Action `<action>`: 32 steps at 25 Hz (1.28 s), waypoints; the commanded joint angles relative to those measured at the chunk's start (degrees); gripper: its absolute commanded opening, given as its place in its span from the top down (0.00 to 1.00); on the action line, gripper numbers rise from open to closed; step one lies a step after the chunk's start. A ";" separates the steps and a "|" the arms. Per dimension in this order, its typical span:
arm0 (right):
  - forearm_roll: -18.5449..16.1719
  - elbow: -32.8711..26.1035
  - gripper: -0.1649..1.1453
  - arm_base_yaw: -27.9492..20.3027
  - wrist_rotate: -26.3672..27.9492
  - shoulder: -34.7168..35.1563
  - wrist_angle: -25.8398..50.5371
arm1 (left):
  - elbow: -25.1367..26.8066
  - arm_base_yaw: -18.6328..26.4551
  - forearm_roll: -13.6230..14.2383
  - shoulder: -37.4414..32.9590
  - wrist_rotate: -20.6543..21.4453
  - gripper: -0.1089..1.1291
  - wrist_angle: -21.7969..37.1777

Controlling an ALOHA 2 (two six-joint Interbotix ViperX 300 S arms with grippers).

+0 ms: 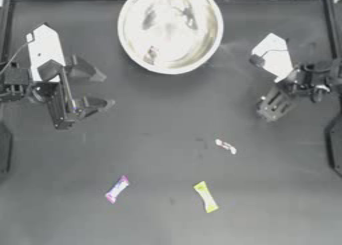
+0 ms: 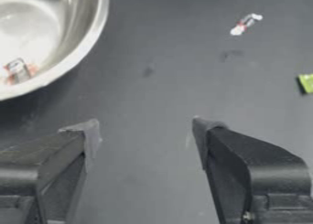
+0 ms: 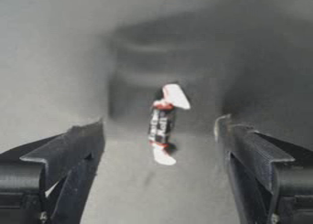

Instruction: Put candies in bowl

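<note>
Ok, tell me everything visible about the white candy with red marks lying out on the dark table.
The small white wrapped candy with red marks is elongated, with twisted white ends and a dark, white-marked middle between red bands; the wrapper looks like thin plastic. It lies flat and alone on the dark table, right of centre, touching nothing else. In the right wrist view it shows between the open right gripper's jaws but farther off, not gripped.

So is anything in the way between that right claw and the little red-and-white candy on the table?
Nothing visible. The right end effector hangs open above the candy, with only bare table around it. The path from there to the bowl also looks clear.
</note>
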 commanded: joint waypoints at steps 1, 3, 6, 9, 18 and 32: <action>0.09 -0.35 0.12 0.09 0.00 -0.09 -0.44 | -0.62 0.00 -0.09 -1.05 0.00 0.15 -0.35; 0.00 -0.35 0.12 0.18 0.00 0.26 -0.79 | -0.53 0.00 0.00 -0.97 -0.09 0.15 -0.35; 0.00 -0.35 0.12 0.09 0.00 0.70 -1.32 | -0.53 0.00 0.00 -0.97 -0.09 0.15 -0.26; 0.09 -0.44 0.12 0.09 0.09 1.14 -1.41 | -0.62 0.00 0.00 -0.97 -0.09 0.15 -0.35; 0.00 -0.88 0.40 1.32 0.62 2.90 -1.41 | -0.09 0.00 -0.09 -0.97 -0.09 0.16 -0.26; -0.70 -4.39 0.59 2.11 0.79 0.35 3.78 | 0.09 0.00 0.00 -1.05 -0.09 0.16 -0.09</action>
